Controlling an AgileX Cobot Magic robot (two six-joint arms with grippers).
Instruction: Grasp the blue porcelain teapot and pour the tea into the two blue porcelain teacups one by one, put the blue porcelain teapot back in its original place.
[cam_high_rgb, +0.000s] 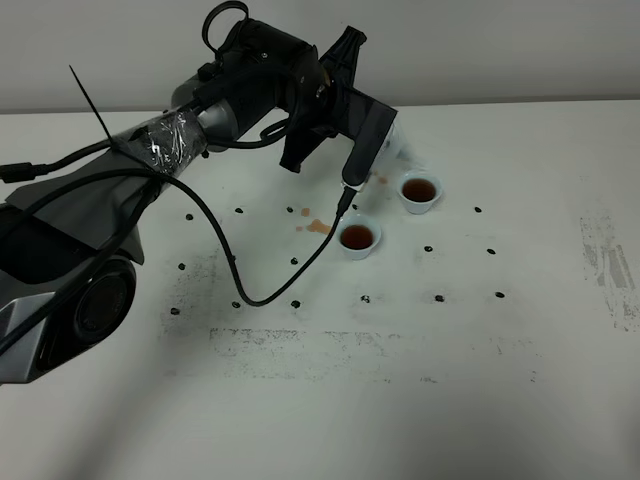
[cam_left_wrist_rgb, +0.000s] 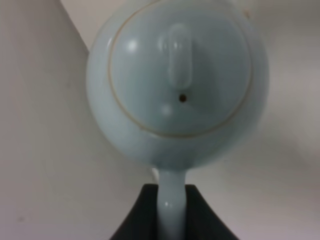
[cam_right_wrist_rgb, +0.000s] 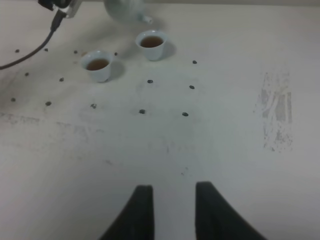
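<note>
Teapot (cam_left_wrist_rgb: 177, 85) handle pinched in L gripper (cam_left_wrist_rgb: 171, 210) — R gripper (cam_right_wrist_rgb: 172, 210) jaws apart, holding nothing.

- The white tabletop (cam_high_rgb: 330, 400) is scuffed with grey smears and dotted with small dark marks.
- Two teacups stand on it, both holding brown tea: the nearer teacup (cam_high_rgb: 357, 238) and the farther teacup (cam_high_rgb: 419, 191), which sits near it but apart.
- Brown spill spots (cam_high_rgb: 315, 226) lie just beside the nearer teacup, on its side away from the farther one.
- The teapot (cam_right_wrist_rgb: 126, 10) is beyond the farther teacup, spout towards it; it is held above the tabletop.
- A black cable (cam_high_rgb: 262, 297) hangs from the L arm above the tabletop near the nearer teacup.
</note>
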